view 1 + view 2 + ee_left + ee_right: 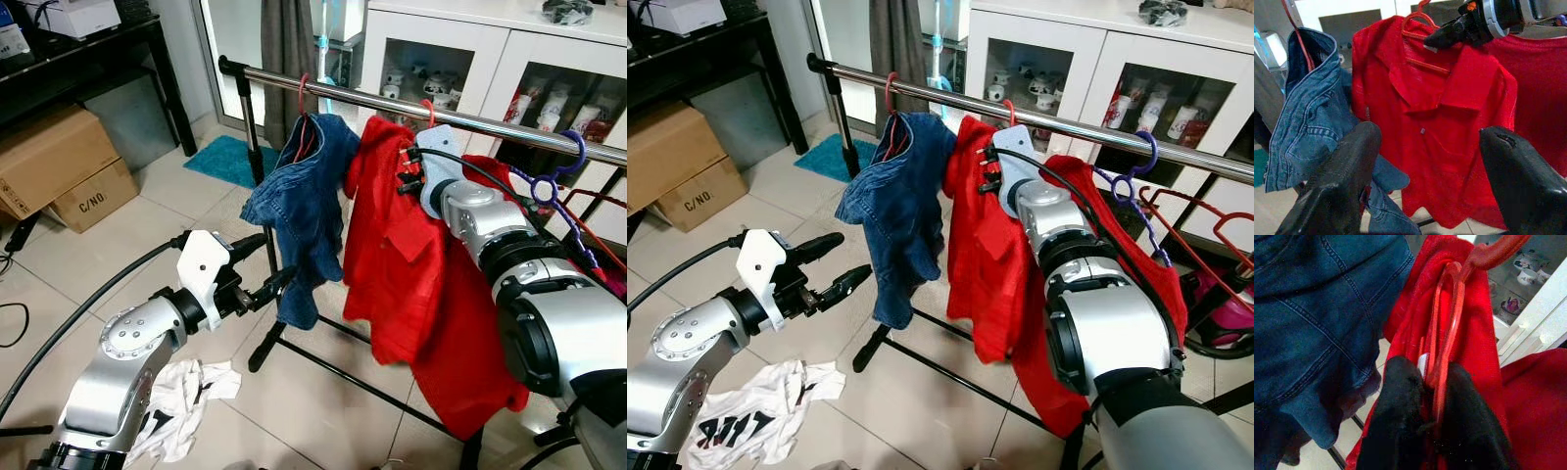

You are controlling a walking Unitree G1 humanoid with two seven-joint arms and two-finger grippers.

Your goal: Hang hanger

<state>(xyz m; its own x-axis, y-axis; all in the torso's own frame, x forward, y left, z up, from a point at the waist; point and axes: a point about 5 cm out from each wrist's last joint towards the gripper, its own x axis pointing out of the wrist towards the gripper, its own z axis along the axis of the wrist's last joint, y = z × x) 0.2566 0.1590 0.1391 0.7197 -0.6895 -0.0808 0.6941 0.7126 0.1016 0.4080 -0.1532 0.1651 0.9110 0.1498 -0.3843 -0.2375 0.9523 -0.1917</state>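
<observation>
A red hanger (1448, 313) carries a red collared shirt (387, 245). My right gripper (1430, 374) is shut on the hanger's neck, just below the steel rail (372, 101). The hanger's hook (428, 110) reaches up to the rail; I cannot tell whether it rests on it. A blue denim shirt (309, 191) hangs on its own red hanger to the left. My left gripper (266, 266) is open at the denim shirt's lower edge, holding nothing. Behind my right arm hangs another red garment (475, 362).
A purple hanger (549, 184) hangs further right on the rail, with red hangers (1205, 220) beyond it. A white cloth (186, 401) lies on the tiled floor. Cardboard boxes (59, 162) stand left, a white cabinet (470, 54) behind, and the rack's base bar (362, 377) crosses the floor.
</observation>
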